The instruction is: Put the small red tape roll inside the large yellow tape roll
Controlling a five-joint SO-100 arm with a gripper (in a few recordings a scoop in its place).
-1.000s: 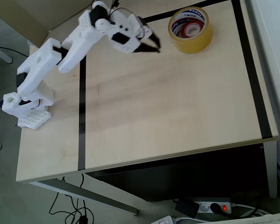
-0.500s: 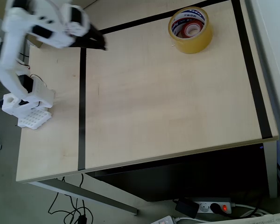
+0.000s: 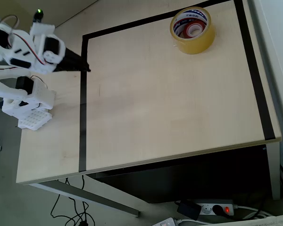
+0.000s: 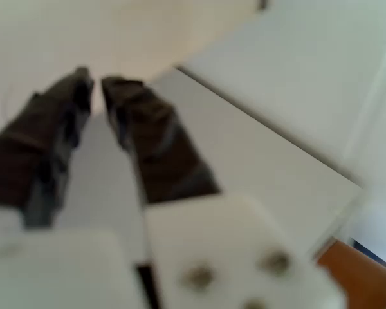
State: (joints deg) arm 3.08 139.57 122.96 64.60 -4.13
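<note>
Inside large yellow tape roll (image 3: 192, 30), small red tape roll (image 3: 194, 30), core lettering unreadable

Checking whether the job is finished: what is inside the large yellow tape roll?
Inside the large yellow tape roll, the overhead view shows the small red tape roll lying flat against the printed white core. The table beneath it is covered.

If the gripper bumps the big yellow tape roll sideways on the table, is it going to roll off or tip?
Probably neither. The large yellow tape roll lies flat on the table with its hole facing up, so it should slide, not roll. It looks wide and squat, so tipping seems unlikely. The small red tape roll sitting inside it would likely be carried along.
</note>
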